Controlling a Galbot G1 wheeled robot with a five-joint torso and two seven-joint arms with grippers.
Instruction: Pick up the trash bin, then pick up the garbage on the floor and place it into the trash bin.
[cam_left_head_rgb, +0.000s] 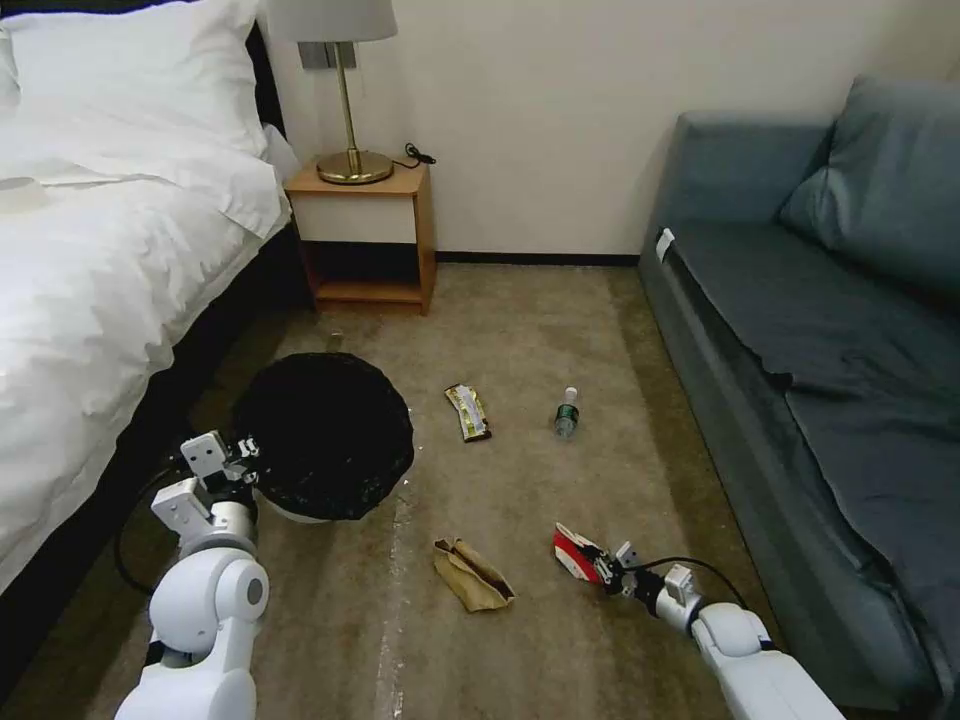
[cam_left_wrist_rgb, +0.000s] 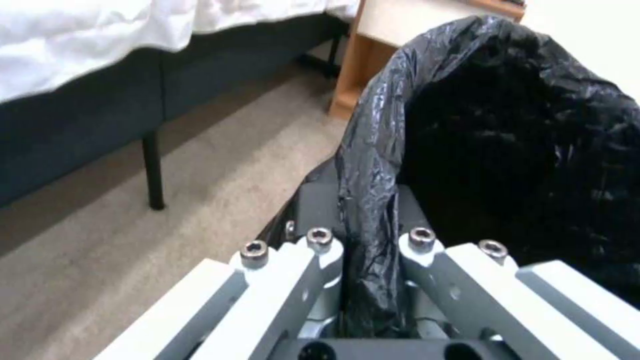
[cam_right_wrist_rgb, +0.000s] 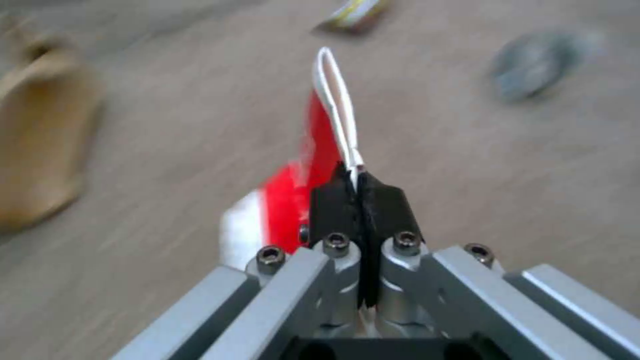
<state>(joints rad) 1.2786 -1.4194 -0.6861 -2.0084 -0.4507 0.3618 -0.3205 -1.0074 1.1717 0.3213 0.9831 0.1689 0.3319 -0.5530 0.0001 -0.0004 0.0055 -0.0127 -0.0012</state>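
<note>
The trash bin (cam_left_head_rgb: 325, 435), white with a black bag over its rim, hangs tilted at the left. My left gripper (cam_left_head_rgb: 243, 462) is shut on its rim and liner (cam_left_wrist_rgb: 373, 210). At the lower right my right gripper (cam_left_head_rgb: 600, 567) is shut on the edge of the crushed red-and-white carton (cam_left_head_rgb: 574, 551) (cam_right_wrist_rgb: 320, 150), just above the carpet. The other garbage lies on the carpet: a crumpled brown paper bag (cam_left_head_rgb: 472, 574) (cam_right_wrist_rgb: 37, 150), a yellow-green snack wrapper (cam_left_head_rgb: 468, 412) (cam_right_wrist_rgb: 353, 12) and a small clear bottle (cam_left_head_rgb: 567, 412) (cam_right_wrist_rgb: 533, 70).
A bed (cam_left_head_rgb: 100, 260) with white linen runs along the left. A wooden nightstand (cam_left_head_rgb: 370, 240) with a brass lamp (cam_left_head_rgb: 350, 110) stands at the back wall. A grey-blue sofa (cam_left_head_rgb: 830, 340) lines the right side. Carpet (cam_left_head_rgb: 520, 320) lies open between them.
</note>
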